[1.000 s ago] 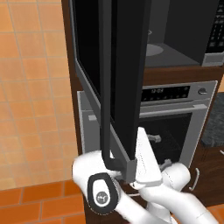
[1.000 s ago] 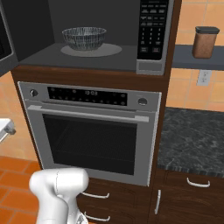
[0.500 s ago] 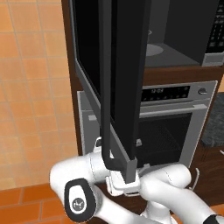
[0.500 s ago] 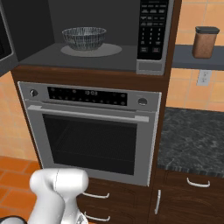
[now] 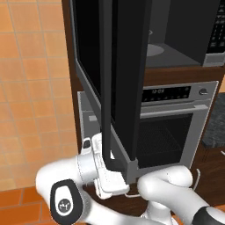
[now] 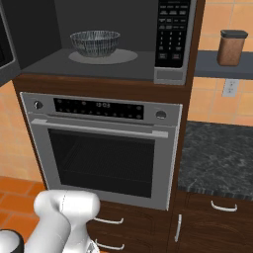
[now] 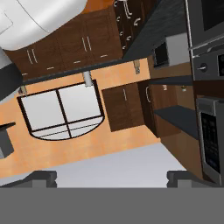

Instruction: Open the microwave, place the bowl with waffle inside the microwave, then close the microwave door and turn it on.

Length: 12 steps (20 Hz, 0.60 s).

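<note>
The microwave point(image 6: 148, 69) stands open, its grey cavity in plain sight and its button panel point(image 6: 173, 34) at the right edge. Inside, a patterned bowl point(image 6: 95, 43) rests on the turntable; I cannot see a waffle in it. The microwave door point(image 5: 127, 66), black glass with a dark vertical handle point(image 5: 105, 88), swings out toward me. My white hand point(image 5: 107, 178) sits just below the door's lower corner, under the handle. In the hand view my gripper point(image 7: 111, 177) is open, its fingertips point(image 7: 41, 176) far apart with nothing between them.
A steel oven point(image 6: 104, 148) with a display strip sits under the microwave, above wooden drawers point(image 6: 108, 232). To the right are a dark stone counter point(image 6: 217, 158) and a brown canister point(image 6: 231, 47) on a shelf. My arm curls low in front of the oven.
My hand has swung left and down, from beside the door's lower edge to under the handle's foot. The door and the bowl have stayed put.
</note>
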{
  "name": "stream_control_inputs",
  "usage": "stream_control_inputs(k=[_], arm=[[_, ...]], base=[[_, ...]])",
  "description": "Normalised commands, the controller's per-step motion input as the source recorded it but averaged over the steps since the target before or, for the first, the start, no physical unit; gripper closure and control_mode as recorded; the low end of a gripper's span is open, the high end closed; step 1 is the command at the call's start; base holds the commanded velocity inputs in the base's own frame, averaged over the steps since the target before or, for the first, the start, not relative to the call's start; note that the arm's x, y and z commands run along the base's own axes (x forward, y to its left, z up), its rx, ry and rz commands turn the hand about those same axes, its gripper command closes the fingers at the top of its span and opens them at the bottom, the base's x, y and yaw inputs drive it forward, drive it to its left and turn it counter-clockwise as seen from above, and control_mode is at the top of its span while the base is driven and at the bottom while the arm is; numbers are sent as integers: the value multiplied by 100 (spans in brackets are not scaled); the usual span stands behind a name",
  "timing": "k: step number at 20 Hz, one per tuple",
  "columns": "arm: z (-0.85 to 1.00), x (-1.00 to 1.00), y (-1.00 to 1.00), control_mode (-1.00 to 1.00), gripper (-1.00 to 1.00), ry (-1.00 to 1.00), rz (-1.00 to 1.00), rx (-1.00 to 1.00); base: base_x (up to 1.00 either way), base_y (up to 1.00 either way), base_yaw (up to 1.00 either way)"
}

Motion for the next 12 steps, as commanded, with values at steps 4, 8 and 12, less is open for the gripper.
stream_control_inputs(k=[4,8,12], arm=[[-20,0,8,-100,-100,-12,16,0],[-18,0,12,-100,-100,-1,18,0],[-1,0,3,-100,-100,0,19,4]], base=[[0,0,0],[0,0,0],[0,0,0]])
